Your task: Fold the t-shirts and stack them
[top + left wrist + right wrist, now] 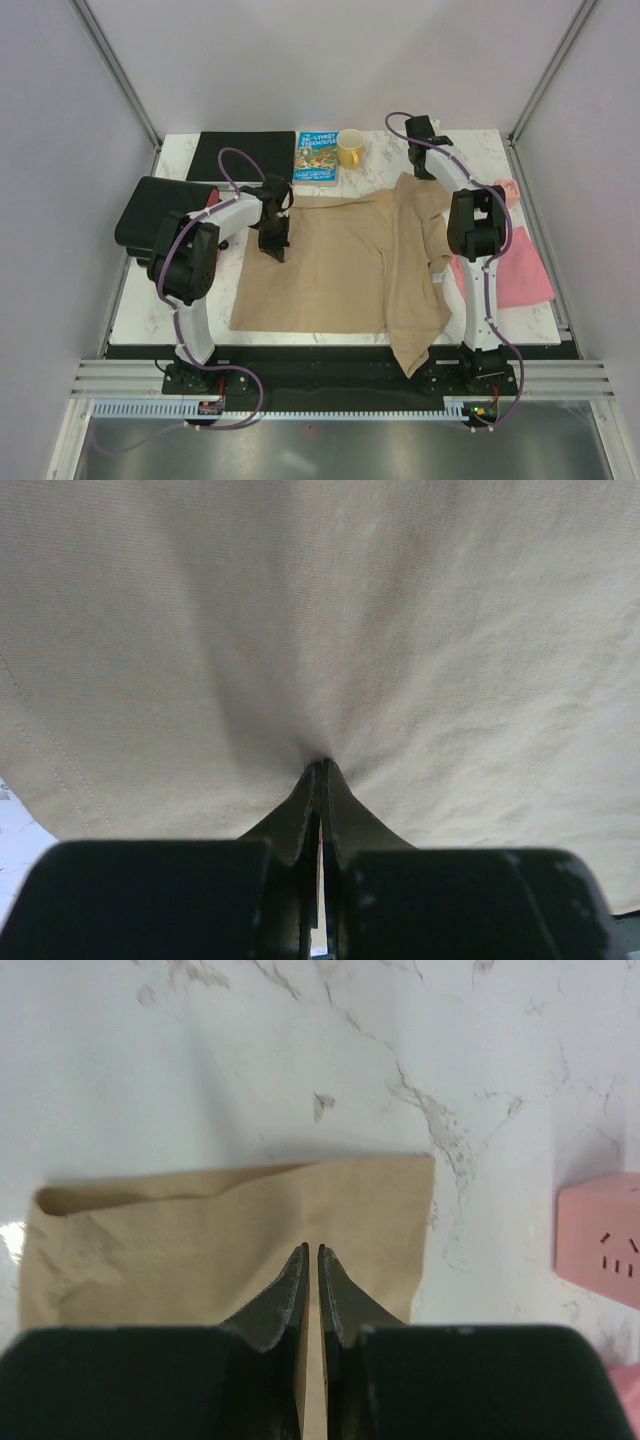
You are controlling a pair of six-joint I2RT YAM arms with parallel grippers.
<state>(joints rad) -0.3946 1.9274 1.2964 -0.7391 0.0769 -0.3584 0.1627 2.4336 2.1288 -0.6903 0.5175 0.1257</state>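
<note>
1. White marble table [160, 300], enclosed by plain grey walls, with both arm bases bolted at its near edge.
2. Tan t-shirt [330, 260]: lies across the middle of the table. Its left part is spread flat, its right part is doubled over in loose folds, and one corner hangs past the near edge.
3. Pink t-shirt [522, 272]: lies flat near the right edge, just beside the tan t-shirt and partly hidden by the right arm.
4. Left gripper [322, 765]: stands over the far left part of the tan t-shirt. Its fingers are pressed together on a pinch of the cloth, which puckers into creases radiating from the tips.
5. Right gripper [311, 1248]: sits at the far right of the table, above a tan sleeve [230, 1230] that lies on the marble. Its fingers are pressed together with the tips over the sleeve; no cloth is caught between them.
6. Pink block [600, 1235]: rests on the marble to the right of the sleeve, apart from it.
7. Book [316, 157] and yellow mug [350, 149]: stand side by side at the far edge, just beyond the tan t-shirt.
8. Black mat [243, 153]: lies flat at the far left corner.
9. Dark box [150, 215]: sits at the left edge, behind the left arm.
</note>
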